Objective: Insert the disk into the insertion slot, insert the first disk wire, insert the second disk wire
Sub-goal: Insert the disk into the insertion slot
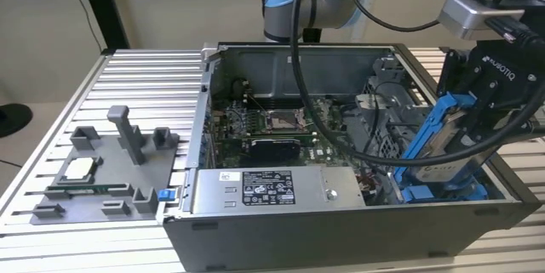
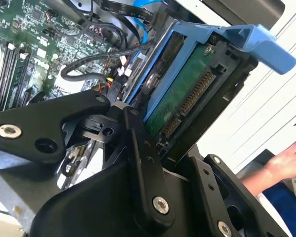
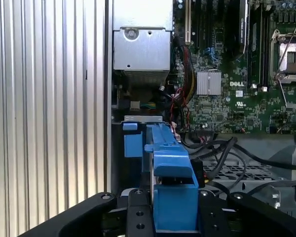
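My gripper (image 1: 473,134) is shut on the disk (image 1: 445,158), a silver-grey drive in a bright blue carrier. It holds the disk tilted above the right end of the open computer case (image 1: 341,235). The disk's lower end dips toward the insertion slot (image 1: 443,193), whose blue rails show at the case's front right corner. In the second wrist view the disk (image 2: 187,96) shows its green board and connector between the black fingers (image 2: 138,148). In the first wrist view the blue carrier (image 3: 172,168) points at the slot (image 3: 134,140). Loose black cables (image 3: 222,153) lie beside the bay; which are the disk wires I cannot tell.
A grey labelled power-supply box (image 1: 264,190) sits at the case front, with the motherboard (image 1: 272,126) behind it. A grey fixture plate (image 1: 94,177) with small parts lies on the slatted table (image 1: 145,75) to the exterior view's left. A person's hand (image 2: 286,163) is in the background, away from the case.
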You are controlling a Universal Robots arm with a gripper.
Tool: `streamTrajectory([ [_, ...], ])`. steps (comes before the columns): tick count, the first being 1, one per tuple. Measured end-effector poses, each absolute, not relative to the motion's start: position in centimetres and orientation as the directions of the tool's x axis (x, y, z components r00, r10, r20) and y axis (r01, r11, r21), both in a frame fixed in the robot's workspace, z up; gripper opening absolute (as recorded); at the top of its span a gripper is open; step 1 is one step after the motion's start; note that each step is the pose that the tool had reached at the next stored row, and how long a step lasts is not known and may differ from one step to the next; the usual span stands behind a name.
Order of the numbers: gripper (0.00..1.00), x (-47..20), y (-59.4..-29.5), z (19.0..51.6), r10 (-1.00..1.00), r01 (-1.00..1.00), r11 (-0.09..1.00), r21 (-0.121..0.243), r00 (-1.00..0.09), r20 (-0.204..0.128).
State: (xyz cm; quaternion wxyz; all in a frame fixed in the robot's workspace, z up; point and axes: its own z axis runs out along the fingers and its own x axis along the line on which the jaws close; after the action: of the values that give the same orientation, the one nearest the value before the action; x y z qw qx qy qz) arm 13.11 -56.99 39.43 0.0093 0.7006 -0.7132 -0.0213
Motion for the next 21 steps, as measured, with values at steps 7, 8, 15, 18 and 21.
streamTrajectory([
  [7, 0.00, 13.1, -57.0, 38.2, -1.000, -0.999, 0.017, 0.043, -0.018, -0.020],
  [8, 0.00, 13.1, -57.0, 38.0, -1.000, -0.999, 0.017, 0.043, -0.018, -0.021],
  [15, 0.00, 13.1, -57.0, 36.7, -1.000, -0.999, 0.017, 0.044, -0.018, -0.023],
  [18, 0.00, 13.1, -57.0, 36.4, -1.000, -0.999, 0.017, 0.043, -0.018, -0.024],
  [21, 0.00, 13.1, -57.0, 36.4, -1.000, -0.999, 0.017, 0.043, -0.018, -0.024],
])
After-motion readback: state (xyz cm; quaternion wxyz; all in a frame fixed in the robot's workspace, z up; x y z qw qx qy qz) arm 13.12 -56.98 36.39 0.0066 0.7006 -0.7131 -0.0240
